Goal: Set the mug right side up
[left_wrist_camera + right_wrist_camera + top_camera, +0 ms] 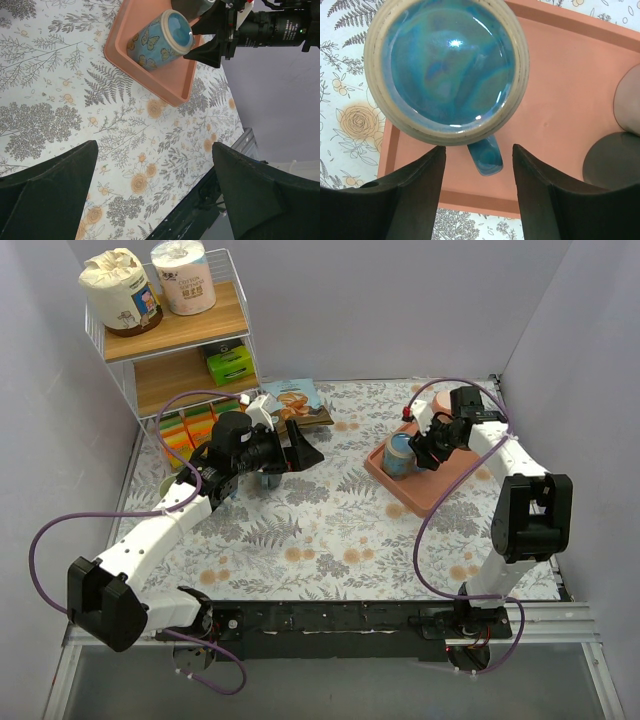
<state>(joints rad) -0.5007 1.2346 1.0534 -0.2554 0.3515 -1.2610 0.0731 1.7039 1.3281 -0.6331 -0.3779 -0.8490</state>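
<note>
Mug [445,70] on pink tray [570,100], right pincer [479,147] half-open and empty, straddling its handle [485,159]

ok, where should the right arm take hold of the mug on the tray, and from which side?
Probably the handle. The mug sits base-up on the tray, and its handle sticks out sideways toward the right arm's fingers, in line with their gap. Come in from that side, pinch it, then roll the wrist.

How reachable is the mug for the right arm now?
Likely yes: the right gripper hangs just over the mug on the tray, jaws open astride its handle, nothing between.
</note>
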